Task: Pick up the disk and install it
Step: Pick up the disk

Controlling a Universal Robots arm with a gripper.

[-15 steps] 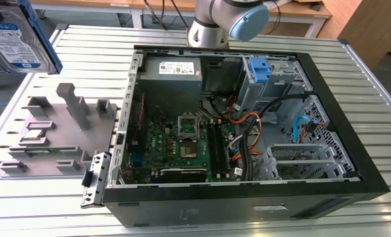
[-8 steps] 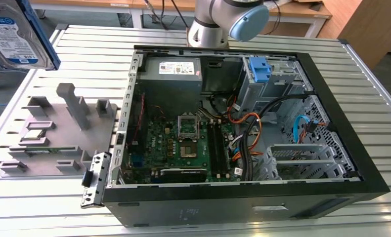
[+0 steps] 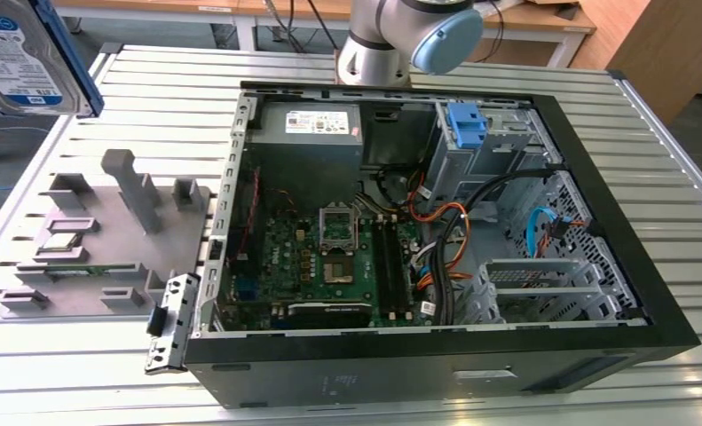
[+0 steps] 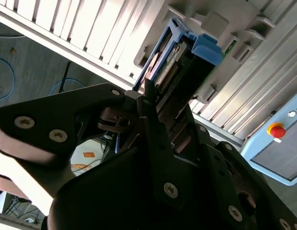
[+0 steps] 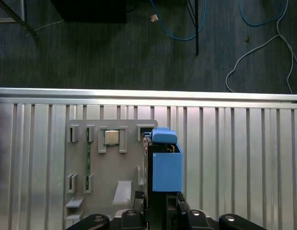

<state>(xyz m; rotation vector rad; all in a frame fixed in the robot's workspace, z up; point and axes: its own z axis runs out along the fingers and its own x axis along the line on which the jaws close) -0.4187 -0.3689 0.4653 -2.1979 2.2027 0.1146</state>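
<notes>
No lettering can be read. A blue-and-white label is borne by the disk (image 3: 21, 55) gripped in the claw (image 4: 165, 103), and a white sticker by the grey power supply (image 3: 312, 126) well apart from the claw; the print on both is illegible

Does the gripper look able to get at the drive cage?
Probably yes: the gripper holds the disk clear of the case, which lies open with the cage uncovered; cables run close by.
</notes>
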